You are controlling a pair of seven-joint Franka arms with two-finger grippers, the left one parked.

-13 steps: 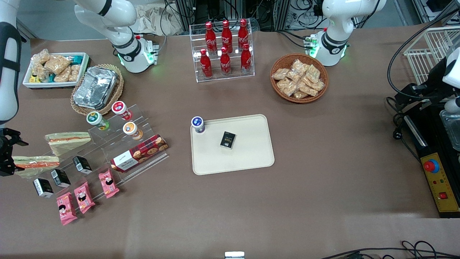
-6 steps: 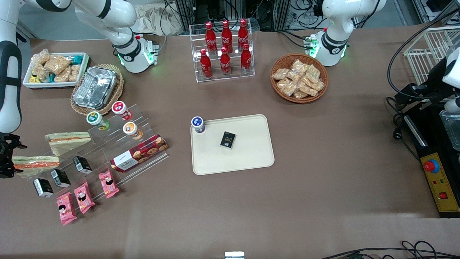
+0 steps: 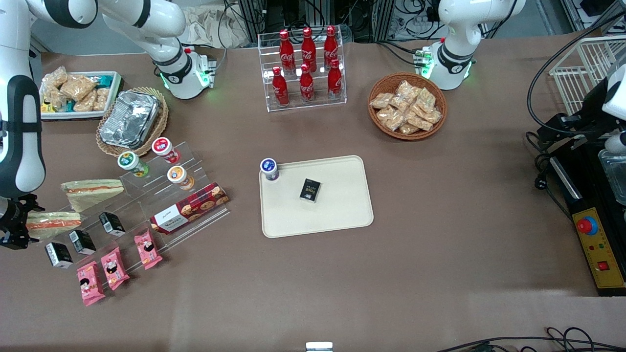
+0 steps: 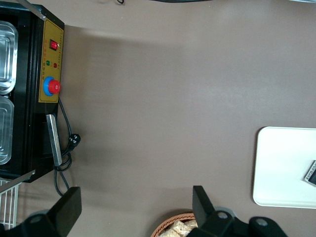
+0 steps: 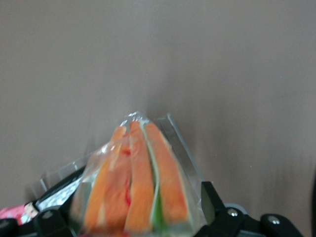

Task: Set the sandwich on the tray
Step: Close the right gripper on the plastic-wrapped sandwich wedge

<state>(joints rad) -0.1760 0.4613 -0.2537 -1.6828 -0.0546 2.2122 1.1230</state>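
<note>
Sandwich [image 3: 53, 223]: clear-wrapped, orange-red and green layers showing, lying on the clear acrylic step rack [image 3: 161, 195] at the working arm's end of the desk [image 3: 440, 254]. Its outer end sits at the gripper [image 3: 14, 230]. In the wrist view the sandwich [image 5: 138, 182] fills the gap between the two dark fingers [image 5: 210, 205], wrap close to both.

Gripper: open, straddling the sandwich's end; whether the pads press the wrap yet cannot be told. No lift evident, the sandwich looks to rest on the rack.

Neighbours: a wedge sandwich [image 3: 93, 189] farther from the front camera on the same rack; small black boxes [image 3: 83, 240] and pink snack packets [image 3: 115, 266] nearer to it; a red biscuit box [image 3: 190, 208] beside these.

Tray [image 3: 337, 215]: cream, mid-desk, well apart from the sandwich toward the parked arm's end. It carries a blue-capped cup [image 3: 269, 169] in one corner and a small black carton [image 3: 310, 190] near the middle; a broad bare stretch shows on the part nearer the front camera.

Progress, as judged: early. Approach done, grasp about to be made. Closing, lifting, carrying across the desk and setting down on the tray all remain.
</note>
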